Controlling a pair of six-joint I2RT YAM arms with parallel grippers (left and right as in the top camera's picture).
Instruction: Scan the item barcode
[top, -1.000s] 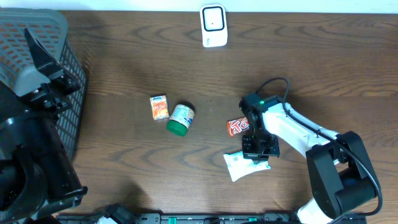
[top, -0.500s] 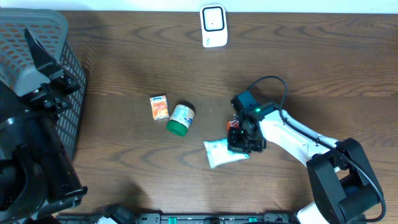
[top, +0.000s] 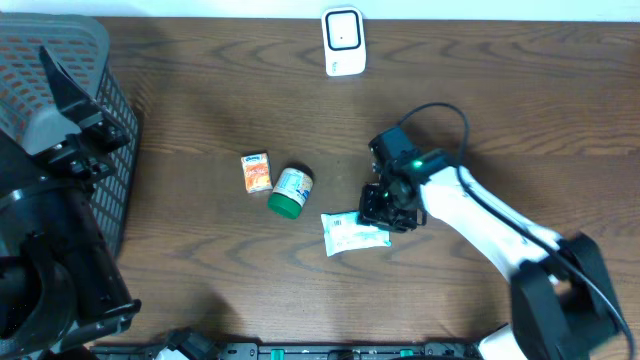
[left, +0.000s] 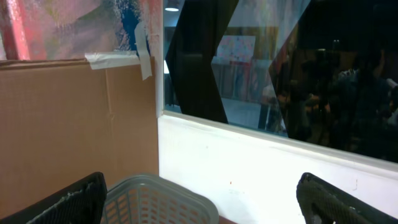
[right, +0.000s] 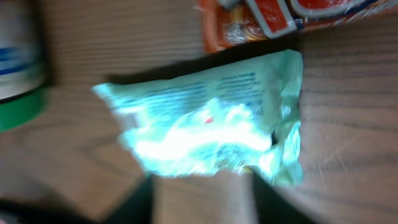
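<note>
Wood table (top: 200, 100): right pincer (top: 383, 212) part-open, prob. touching packet (top: 350, 236).

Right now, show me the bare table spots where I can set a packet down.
Bare wood lies between the basket and the orange box, and right of the scanner above the right arm. Crowded: the middle, where box, green-lidded jar, pale packet and right gripper cluster.

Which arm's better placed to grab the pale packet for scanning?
Right. The right gripper hangs over the packet mid-table, with the scanner at the far edge beyond it. The left gripper sits off by the basket, facing the wall, away from every item.
</note>
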